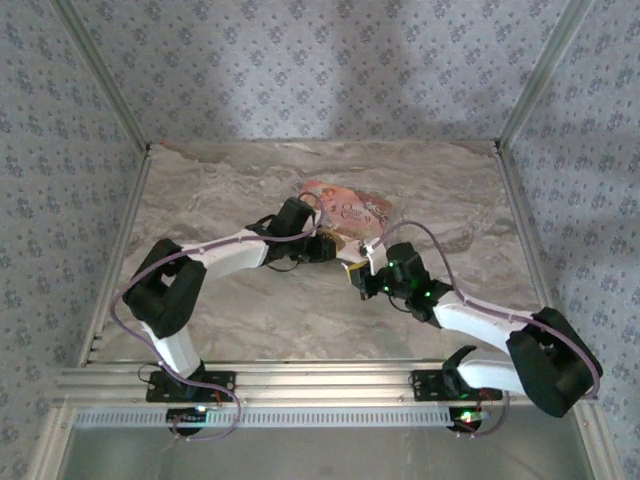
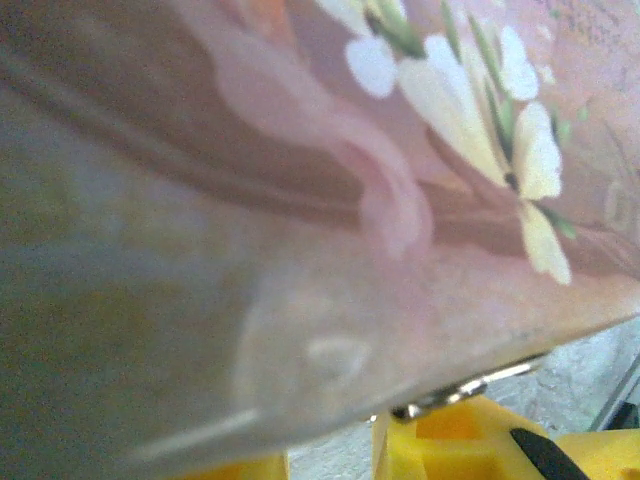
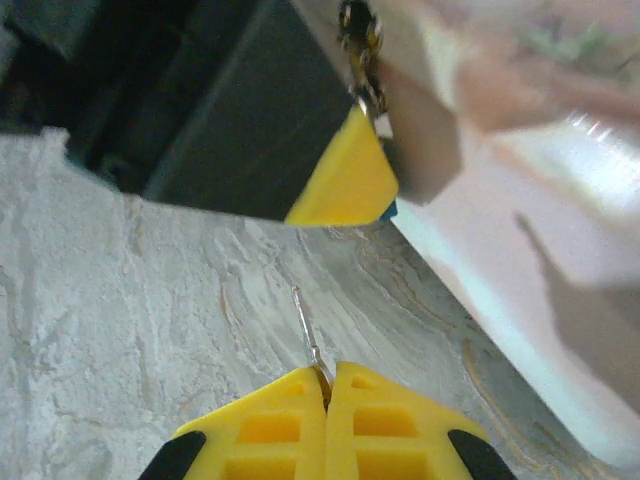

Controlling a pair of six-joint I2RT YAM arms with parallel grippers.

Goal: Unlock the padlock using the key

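two robot arms meet at the middle of a marble-patterned table, beside a pink flowered pouch lying just far of them. the right gripper is fully closed, its yellow fingertips pressed together on the key, a thin metal blade seen edge-on that sticks out from the tips above the bare tabletop, clear of everything else. from above, this gripper sits just near and right of the left gripper, the two close but apart. the left gripper's yellow fingers lie at the pouch's near edge, with the flowered fabric right up against its camera; they stand slightly apart; whether they have hold of anything cannot be told. a small metal fitting hangs at the pouch's edge, touching a left fingertip; whether it is the padlock is too blurred to tell.
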